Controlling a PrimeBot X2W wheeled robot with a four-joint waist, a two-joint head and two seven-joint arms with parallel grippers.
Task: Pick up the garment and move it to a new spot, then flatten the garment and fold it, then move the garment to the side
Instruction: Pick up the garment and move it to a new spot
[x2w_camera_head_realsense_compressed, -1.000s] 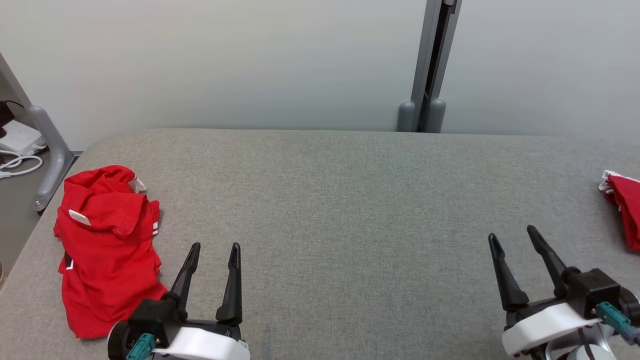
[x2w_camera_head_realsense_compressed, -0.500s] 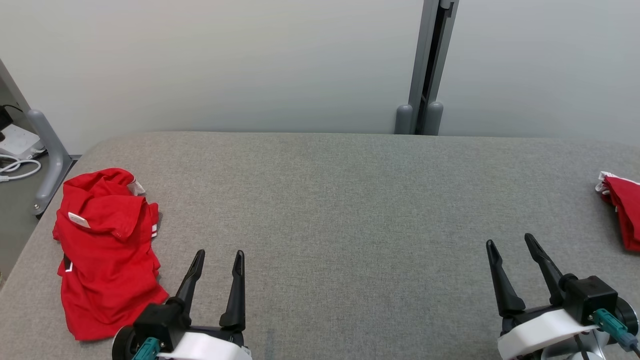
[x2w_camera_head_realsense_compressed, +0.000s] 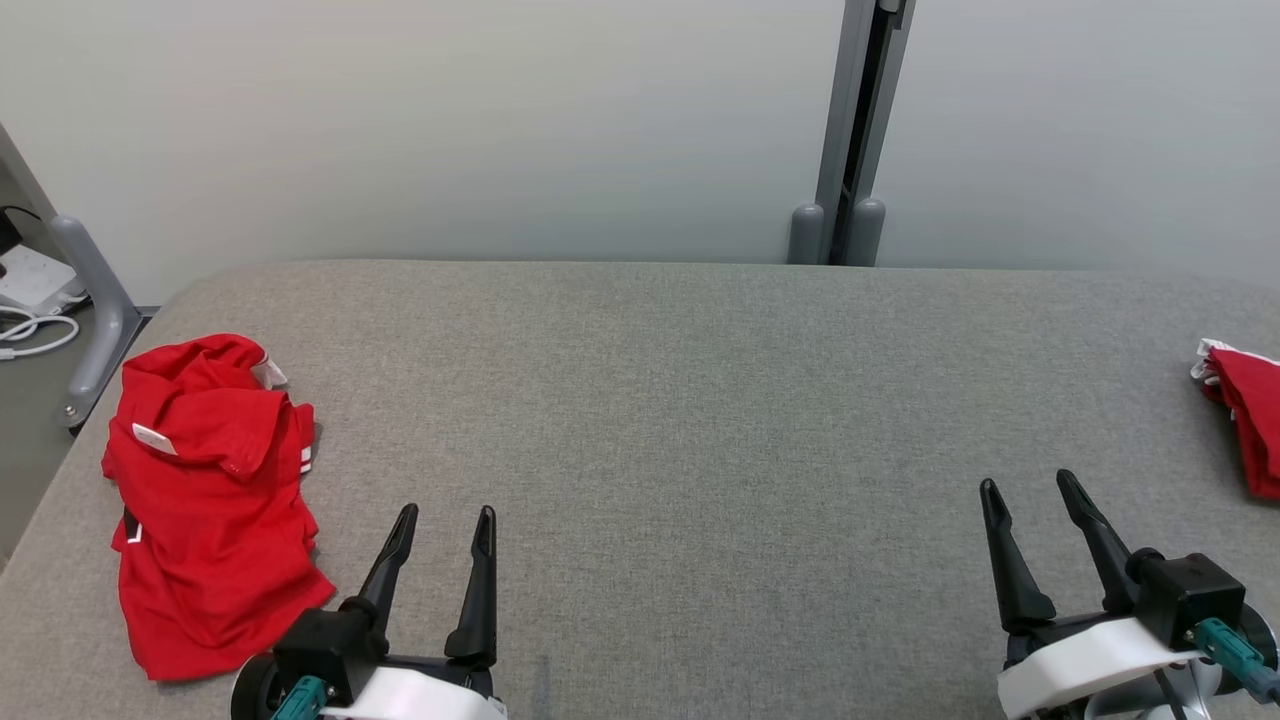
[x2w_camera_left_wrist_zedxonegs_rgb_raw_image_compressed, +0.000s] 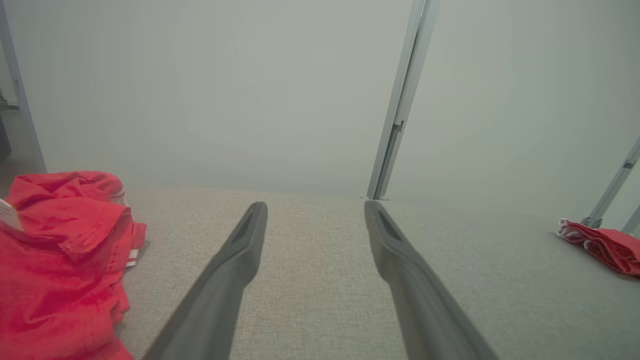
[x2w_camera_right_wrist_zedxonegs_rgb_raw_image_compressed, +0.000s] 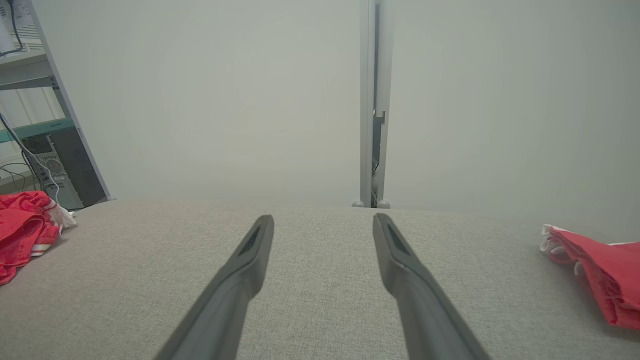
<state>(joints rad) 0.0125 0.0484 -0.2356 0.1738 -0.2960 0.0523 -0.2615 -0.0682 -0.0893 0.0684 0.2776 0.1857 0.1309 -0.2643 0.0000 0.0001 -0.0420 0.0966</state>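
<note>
Jaws on both arms stand spread wide and hold nothing. From the head camera, the left jaws sit at the lower left, their two dark left fingers (x2w_camera_head_realsense_compressed: 478, 590) pointing up over the grey fabric tabletop (x2w_camera_head_realsense_compressed: 700, 400). The right jaws sit at the lower right, the right fingers (x2w_camera_head_realsense_compressed: 1010, 565) also apart and leaning a little to the left.

The garment (x2w_camera_head_realsense_compressed: 205, 500), a red shirt with white trim, lies crumpled in a heap at the tabletop's left end, near the edge. It is just to the left of the left jaws, and the fingers do not touch it. A small white tag (x2w_camera_head_realsense_compressed: 153, 437) shows on its upper part.

A second red cloth (x2w_camera_head_realsense_compressed: 1250, 420) lies at the tabletop's far right, cut off by the frame, beyond the right jaws and apart from them.

Behind the tabletop is a pale wall with a grey upright post (x2w_camera_head_realsense_compressed: 850, 130) right of centre. Off the tabletop at the far left, a grey metal leg (x2w_camera_head_realsense_compressed: 95, 300) slants down beside white cables (x2w_camera_head_realsense_compressed: 30, 335).

From the left wrist camera, the garment lies at the lower left, beside the left finger.
</note>
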